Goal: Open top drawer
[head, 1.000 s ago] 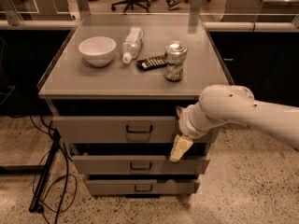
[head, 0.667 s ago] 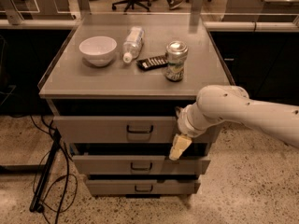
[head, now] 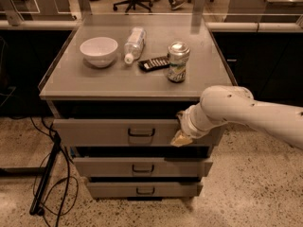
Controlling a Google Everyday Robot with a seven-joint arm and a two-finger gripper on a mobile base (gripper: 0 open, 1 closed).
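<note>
The top drawer (head: pixel 94 132) is the uppermost and widest of three grey drawers in a metal cabinet, with a dark U-shaped handle (head: pixel 141 133) at its centre. A dark gap shows above its front. My gripper (head: pixel 180 137), on a white arm coming in from the right, is at the right end of that drawer's front, to the right of the handle and not on it. Its tan tip points down-left, over the drawer's lower edge.
On the cabinet top (head: pixel 71 82) stand a white bowl (head: pixel 98 50), a lying plastic bottle (head: pixel 134 42), a dark remote-like object (head: pixel 154 63) and a can (head: pixel 178 61). Two narrower drawers (head: pixel 142 167) sit below. Cables and a stand leg (head: pixel 47 178) lie on the floor at left.
My gripper's tip has risen slightly along the right end of the top drawer front. The drawer has not visibly moved.
</note>
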